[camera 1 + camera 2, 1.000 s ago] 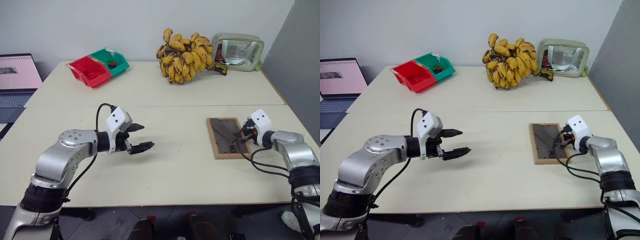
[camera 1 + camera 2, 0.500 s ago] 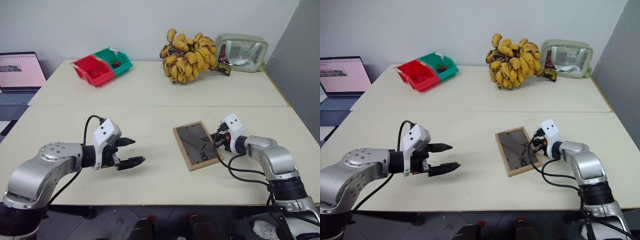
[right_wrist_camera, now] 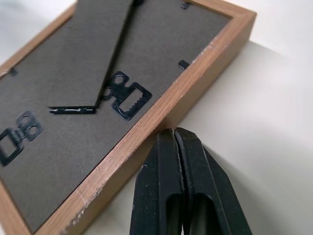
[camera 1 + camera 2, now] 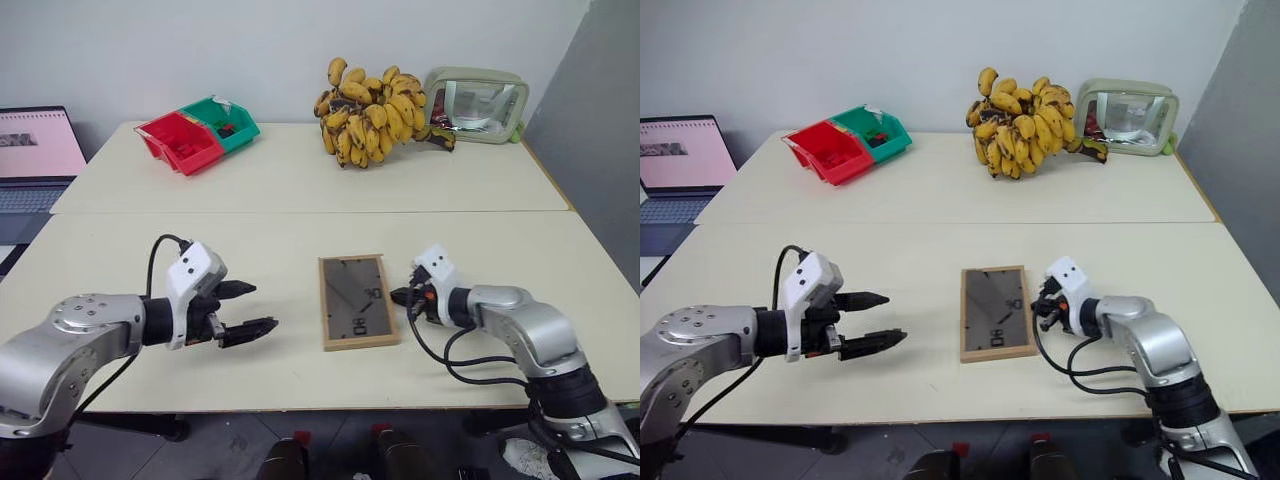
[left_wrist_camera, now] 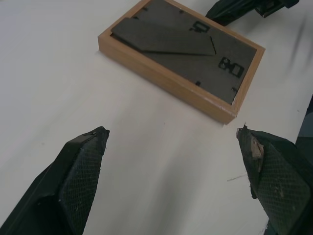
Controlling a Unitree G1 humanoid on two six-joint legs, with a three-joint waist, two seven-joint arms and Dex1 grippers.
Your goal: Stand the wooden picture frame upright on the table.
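I see the frame (image 4: 357, 301) lying flat on the bench (image 4: 300, 180), dark back up, near the front edge and about in the middle between my two arms. Its stand looks folded down flat against the back.

My right gripper (image 4: 403, 296) has its fingers (image 3: 177, 188) pressed tight together, holding nothing. The tips sit right at the frame's right edge, touching it or just about. My left gripper (image 4: 247, 308) has its fingers (image 5: 80, 169) spread wide with nothing between them, and it hangs a little way off from the frame's left side.

What could go wrong, I think:
- If I push more with the closed right tips, the frame may slide or spin and not lift, because the bench looks smooth
- If I tip it up with the stand still flat, it may fall over as soon as I let go
- The left fingers could bump the frame and knock it away if I come in too fast
- A fall face down could hurt the front
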